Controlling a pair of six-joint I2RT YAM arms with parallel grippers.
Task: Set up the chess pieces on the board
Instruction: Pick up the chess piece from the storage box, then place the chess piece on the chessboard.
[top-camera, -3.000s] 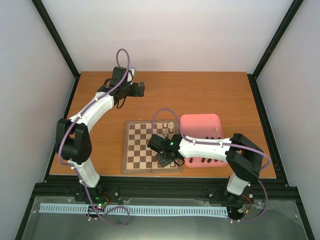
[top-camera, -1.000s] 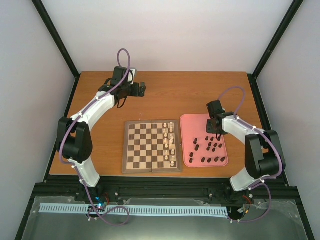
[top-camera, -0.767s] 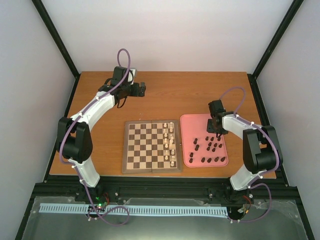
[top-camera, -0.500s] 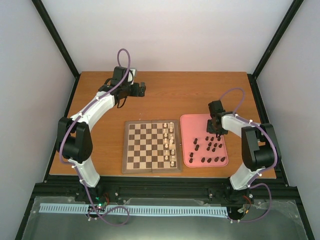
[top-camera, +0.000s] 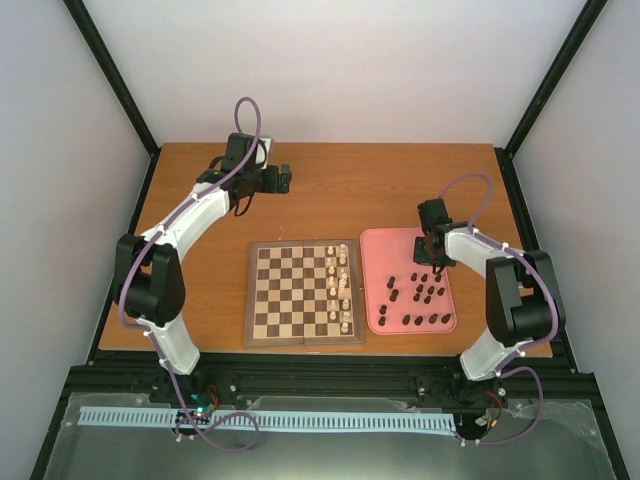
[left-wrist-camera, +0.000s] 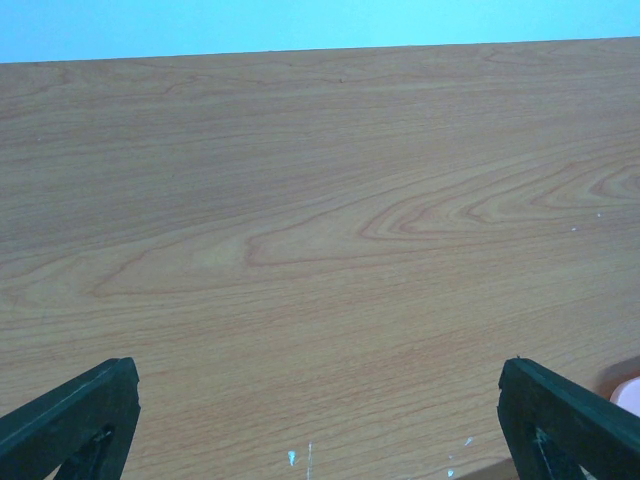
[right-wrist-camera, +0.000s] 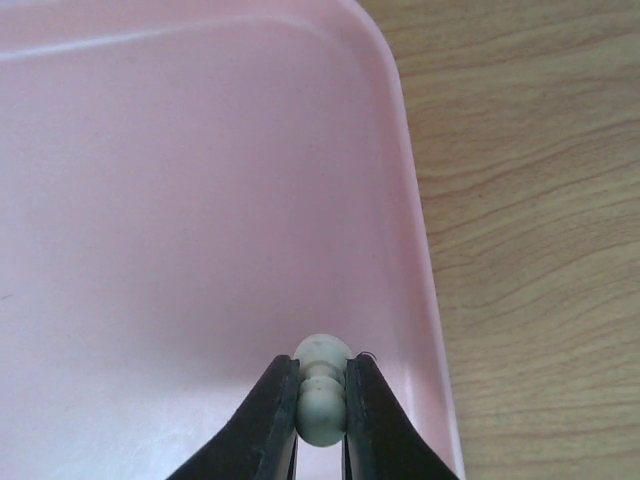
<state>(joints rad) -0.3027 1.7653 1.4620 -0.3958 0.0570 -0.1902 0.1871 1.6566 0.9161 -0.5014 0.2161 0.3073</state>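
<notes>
Since three seconds ago my right arm has swung off the near right part of the square wooden chessboard with light and dark brown checks (top-camera: 290, 295) and out to the far part of the pink rectangular plastic tray (top-camera: 385, 245). Over the last second it has hardly shifted sideways.

My right pincer (right-wrist-camera: 322, 405) is clenched on a small cream wooden pawn (right-wrist-camera: 322, 352). Its two black fingers (right-wrist-camera: 272, 420) press against either side of the pawn's body, and the round head shows just past the tips. The pawn is over the tray's floor, close to the rim and to one rounded corner. Whether its base touches the floor I cannot tell.

Dark brown-black chessmen (top-camera: 425, 297) stand scattered over the middle and near part of the tray. Cream chessmen (top-camera: 341, 285) stand in the two rightmost files of the chessboard, on the side next to the tray.

My left pincer (left-wrist-camera: 315, 400) is released, with its jaws spread wide over the bare orange-brown wooden table (left-wrist-camera: 320, 200). It is at the far left, well apart from the chessboard.
</notes>
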